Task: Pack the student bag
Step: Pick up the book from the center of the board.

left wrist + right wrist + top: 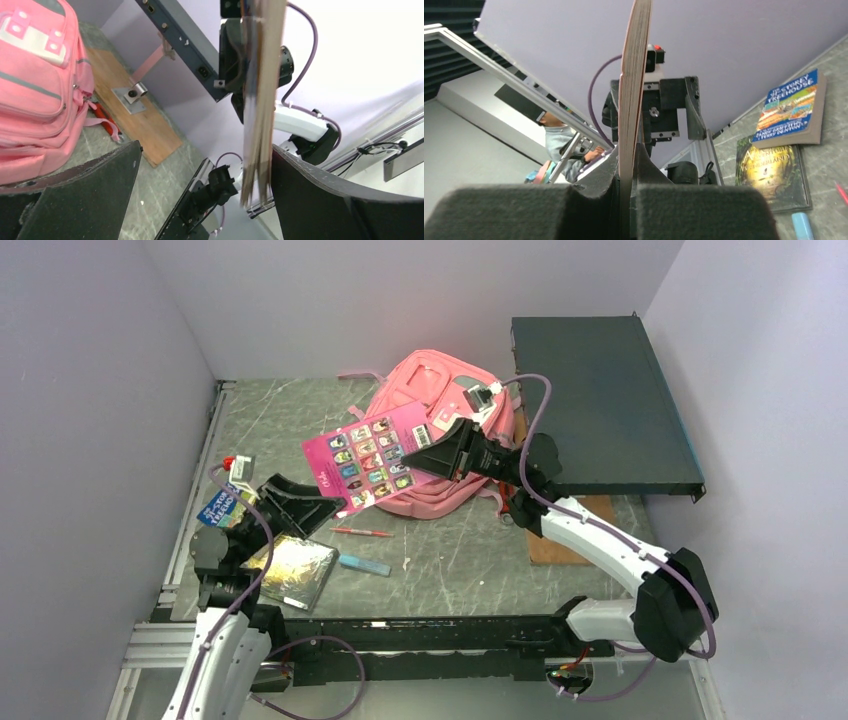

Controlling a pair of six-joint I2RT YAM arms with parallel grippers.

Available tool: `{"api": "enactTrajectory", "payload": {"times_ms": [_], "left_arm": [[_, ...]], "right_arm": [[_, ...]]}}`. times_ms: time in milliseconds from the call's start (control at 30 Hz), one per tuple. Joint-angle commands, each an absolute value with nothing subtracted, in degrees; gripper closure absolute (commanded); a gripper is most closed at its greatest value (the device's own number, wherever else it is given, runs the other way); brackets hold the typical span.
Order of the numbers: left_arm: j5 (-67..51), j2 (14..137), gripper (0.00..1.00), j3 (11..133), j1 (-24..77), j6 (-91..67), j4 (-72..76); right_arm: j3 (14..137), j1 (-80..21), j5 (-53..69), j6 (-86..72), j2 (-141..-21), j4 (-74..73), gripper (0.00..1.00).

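Clamping the pink book (375,465), the right gripper (445,455) holds it alone, the left gripper (310,505) spread wide around its edge; the bag (440,390) lies at 12 o'clock, while two books (292,572) at 8 o'clock and a pen (362,532) wait unpacked.

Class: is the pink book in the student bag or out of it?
Out: the right gripper holds the pink book aloft, near the student bag.

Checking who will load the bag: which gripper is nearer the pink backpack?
Right. The right gripper, clamping the pink book, hangs just at the front of the student bag; the left gripper stands open farther left, at the book's lower corner.
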State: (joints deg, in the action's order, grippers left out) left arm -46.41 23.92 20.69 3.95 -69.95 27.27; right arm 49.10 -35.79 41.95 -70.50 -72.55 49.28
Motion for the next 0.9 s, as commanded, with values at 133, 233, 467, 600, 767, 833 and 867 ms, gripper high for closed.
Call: {"api": "enactTrajectory", "payload": {"times_ms": [133,233,467,600,767,833,867], "left_arm": [[-51.11,31.54,0.07,29.81,3.96,-70.71,37.13],[-52.46,31.69,0.36,31.54,3.96,-70.06,38.10],[-54.14,28.72,0.44,30.60,3.96,-68.15,32.91],[-53.63,26.55,0.46,29.54,3.96,-67.67,31.27],[-54.31,26.58,0.82,32.85,3.96,-65.92,28.22],[-53.77,26.16,1.00,34.65,3.96,-63.20,23.55],[-52.19,25.66,1.00,35.95,3.96,-60.34,19.10]], "right_arm": [[52.27,-38.87,38.90,-61.83,-68.62,37.99,1.00],[52.20,-40.58,37.11,-60.15,-68.11,36.83,1.00],[52.86,-43.17,30.12,-56.17,-65.32,32.80,1.00],[53.17,-44.25,29.02,-55.95,-65.57,33.73,1.00],[53.53,-45.89,28.15,-55.36,-66.47,34.08,1.00],[54.49,-46.43,28.28,-54.14,-66.93,32.21,1.00],[55.16,-46.53,28.09,-53.06,-66.97,30.20,1.00]]}}
